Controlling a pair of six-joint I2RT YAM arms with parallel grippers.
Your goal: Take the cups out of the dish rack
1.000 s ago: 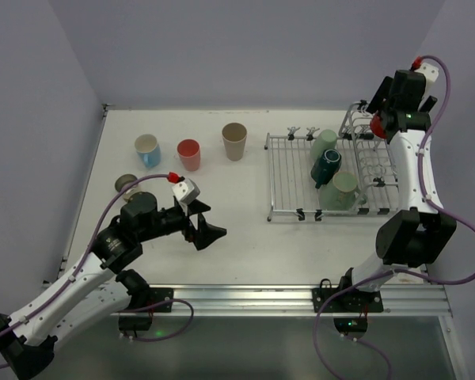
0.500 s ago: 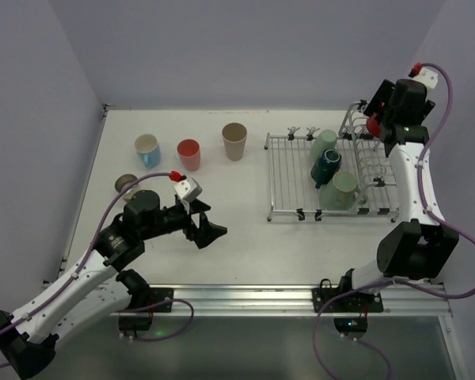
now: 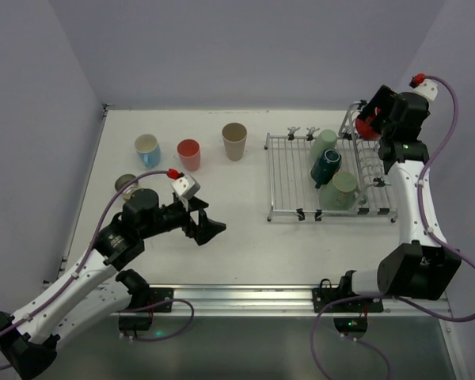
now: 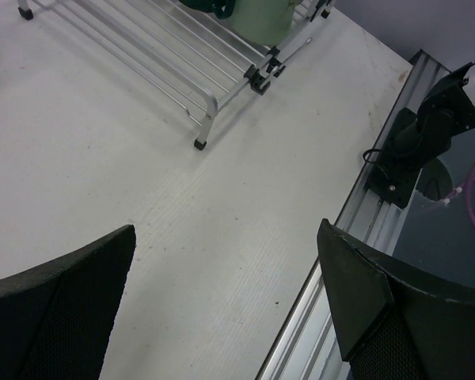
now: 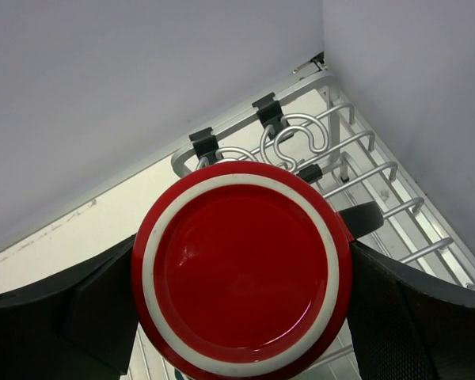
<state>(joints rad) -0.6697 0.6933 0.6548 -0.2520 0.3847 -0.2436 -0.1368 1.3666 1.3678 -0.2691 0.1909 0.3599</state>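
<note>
the right jaws clamp the red cup (image 5: 241, 269) above the loops of the dish rack (image 3: 289, 178), upper right, seemingly to clear the wires; the left jaws gape empty over the desk (image 3: 245, 237), lower left.

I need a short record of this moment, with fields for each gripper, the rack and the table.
left gripper: open, empty, over the table
right gripper: shut on red cup, near the dish rack raised end
in dish rack: sage green cup, dark teal mug, pale green cup
on table: light blue mug, pink cup, beige cup, upright
</note>
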